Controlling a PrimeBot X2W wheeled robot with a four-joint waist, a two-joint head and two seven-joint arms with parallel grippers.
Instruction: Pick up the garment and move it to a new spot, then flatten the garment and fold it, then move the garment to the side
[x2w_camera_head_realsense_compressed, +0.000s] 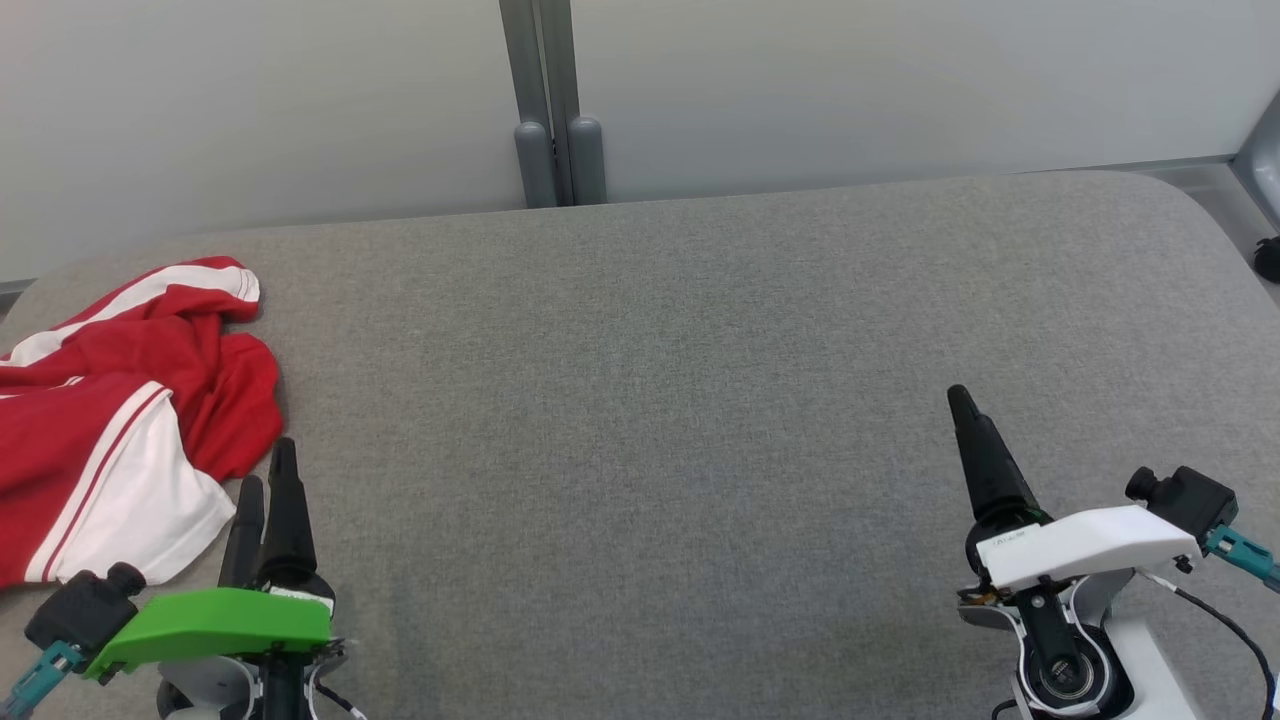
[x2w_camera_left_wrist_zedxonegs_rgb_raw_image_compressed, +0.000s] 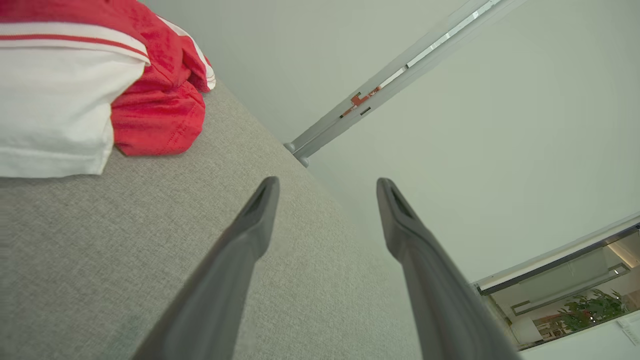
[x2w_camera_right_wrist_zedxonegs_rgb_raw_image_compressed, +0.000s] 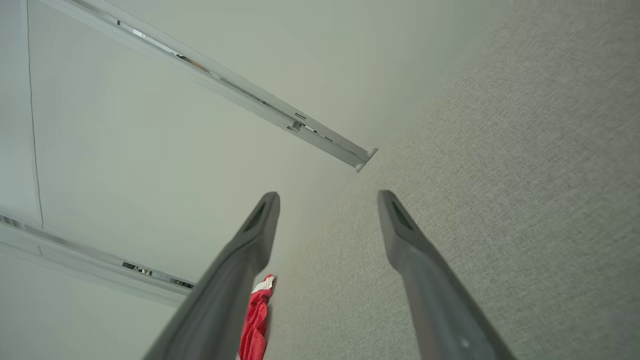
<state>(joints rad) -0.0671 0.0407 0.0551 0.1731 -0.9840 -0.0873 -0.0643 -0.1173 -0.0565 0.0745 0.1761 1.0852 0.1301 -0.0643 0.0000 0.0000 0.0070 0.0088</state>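
Lowest in the head view, the left gripper (x2w_camera_head_realsense_compressed: 268, 468) under its green cover sits at the near left corner of the grey bench (x2w_camera_head_realsense_compressed: 650, 400). Its two dark fingers point away from the robot with a narrow gap showing between them. The garment (x2w_camera_head_realsense_compressed: 110, 400), red with white stripes and a white panel, lies crumpled against the bench's left edge, just beside those fingers. From this angle they seem clear of the cloth, though I cannot be sure. The right gripper (x2w_camera_head_realsense_compressed: 975, 440) under its white cover sits at the near right side, well apart from the garment. Only one of its fingers shows here, so this view does not tell its spread. A grey post (x2w_camera_head_realsense_compressed: 553, 110) stands behind the far edge, between pale wall panels.

Along the left wrist view, the left gripper (x2w_camera_left_wrist_zedxonegs_rgb_raw_image_compressed: 327, 184) has its fingers wide apart and holds nothing. The garment (x2w_camera_left_wrist_zedxonegs_rgb_raw_image_compressed: 150, 115) is at the upper left, resting on the bench (x2w_camera_left_wrist_zedxonegs_rgb_raw_image_compressed: 100, 240), its white hem and a red fold nearest. The cloth stops short of the fingertips. The post (x2w_camera_left_wrist_zedxonegs_rgb_raw_image_compressed: 380, 87) crosses the pale wall beyond.

Along the right wrist view, the right gripper (x2w_camera_right_wrist_zedxonegs_rgb_raw_image_compressed: 327, 196) likewise has its fingers spread wide and empty over the bench (x2w_camera_right_wrist_zedxonegs_rgb_raw_image_compressed: 500, 175). A thin strip of the garment (x2w_camera_right_wrist_zedxonegs_rgb_raw_image_compressed: 255, 320) shows far off beside the left finger.
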